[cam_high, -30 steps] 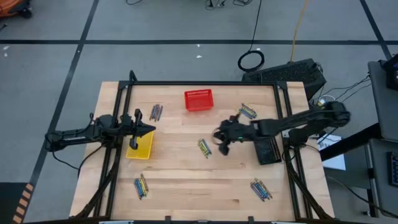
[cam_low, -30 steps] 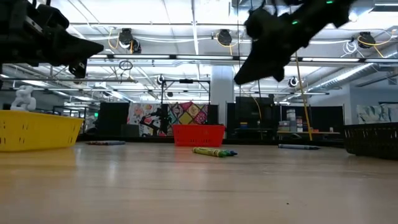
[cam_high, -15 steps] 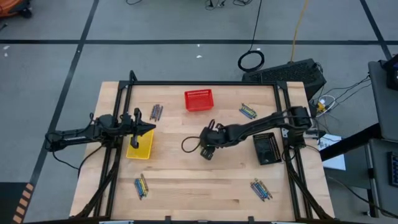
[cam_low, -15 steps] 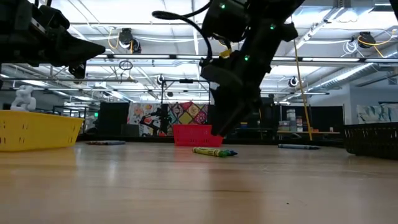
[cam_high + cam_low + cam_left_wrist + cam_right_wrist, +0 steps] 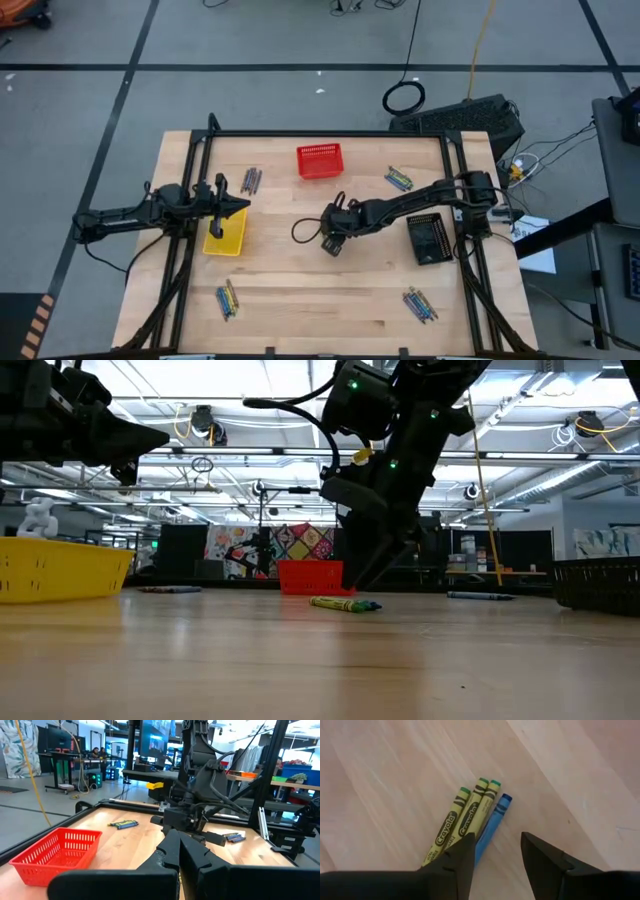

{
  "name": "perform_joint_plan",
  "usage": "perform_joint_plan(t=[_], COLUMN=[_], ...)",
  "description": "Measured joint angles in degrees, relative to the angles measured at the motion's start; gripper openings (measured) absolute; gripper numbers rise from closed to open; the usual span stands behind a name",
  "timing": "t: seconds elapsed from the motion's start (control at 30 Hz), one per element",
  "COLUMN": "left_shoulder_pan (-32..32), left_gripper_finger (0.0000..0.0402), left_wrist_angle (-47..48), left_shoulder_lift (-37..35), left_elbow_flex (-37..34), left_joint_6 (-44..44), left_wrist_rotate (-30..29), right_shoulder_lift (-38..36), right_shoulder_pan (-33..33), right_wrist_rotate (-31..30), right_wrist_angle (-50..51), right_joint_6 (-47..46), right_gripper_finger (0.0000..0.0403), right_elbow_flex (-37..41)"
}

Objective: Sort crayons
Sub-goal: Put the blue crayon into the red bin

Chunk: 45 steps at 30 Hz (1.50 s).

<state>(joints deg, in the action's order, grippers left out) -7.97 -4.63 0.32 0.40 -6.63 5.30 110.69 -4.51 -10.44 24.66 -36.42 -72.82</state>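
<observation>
A small bunch of crayons (image 5: 470, 815), three yellow-green and one blue (image 5: 495, 817), lies flat on the wooden table near its middle (image 5: 345, 604). My right gripper (image 5: 497, 840) slants down just above their near ends, open; one finger stands over the yellow-green ones, the other beside the blue one. I cannot tell whether it touches them. In the high view this gripper (image 5: 331, 240) hides the bunch. My left gripper (image 5: 236, 210) waits shut, level, above the yellow basket (image 5: 224, 238) at the table's left.
A red basket (image 5: 319, 160) stands at the far middle and a black basket (image 5: 430, 238) at the right. More crayon bunches lie at the far left (image 5: 250, 180), far right (image 5: 399, 179), near left (image 5: 227, 298) and near right (image 5: 420, 305).
My right gripper has sunk down over the middle crayon bunch, tipping more steeply downward. It has kept nearly still for the last half second. The crayons have not moved.
</observation>
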Motion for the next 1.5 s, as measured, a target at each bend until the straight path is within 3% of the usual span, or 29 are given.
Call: perform_joint_plan(t=[0.57, 0.7, 0.83, 0.9, 1.03, 1.17, 1.37, 1.5], left_shoulder_pan=[0.01, 0.0, 0.0, 0.01, 0.0, 0.0, 0.0, 0.0], left_gripper_finger=[0.0, 0.0, 0.0, 0.0, 0.0, 0.0, 0.0, 0.0], left_wrist_angle=[-0.01, 0.01, 0.21, 0.6, 0.64, 0.9, 0.88, 0.37], left_shoulder_lift=[0.0, 0.0, 0.0, 0.0, 0.0, 0.04, 0.04, 0.04], left_elbow_flex=[0.0, 0.01, 0.01, 0.0, 0.0, 0.0, -0.01, 0.01], left_joint_6=[0.02, 0.02, 0.02, 0.02, 0.02, 0.04, 0.04, -0.12], left_wrist_rotate=[0.0, 0.0, 0.0, 0.0, 0.0, 0.0, 0.0, 0.0], right_shoulder_lift=[2.43, 2.34, 2.1, 1.37, -2.03, -5.36, -1.82, 1.53], right_shoulder_pan=[0.33, 0.48, 0.48, 0.74, 4.2, 11.01, 23.16, 28.01], right_wrist_rotate=[-0.02, -0.06, -0.03, -0.04, 0.56, 0.31, 13.06, 13.25], right_wrist_angle=[3.09, 6.64, 9.65, 11.35, 15.18, 12.12, -0.04, -0.19], right_joint_6=[-1.92, -1.95, -1.23, 0.73, 9.02, 24.16, 46.39, 58.63], right_gripper_finger=[0.0135, 0.0094, 0.002, 0.001, 0.0009, 0.0004, 0.0002, 0.0003], right_elbow_flex=[-0.14, -0.2, -0.2, -0.16, -1.27, -7.39, -12.91, -15.38])
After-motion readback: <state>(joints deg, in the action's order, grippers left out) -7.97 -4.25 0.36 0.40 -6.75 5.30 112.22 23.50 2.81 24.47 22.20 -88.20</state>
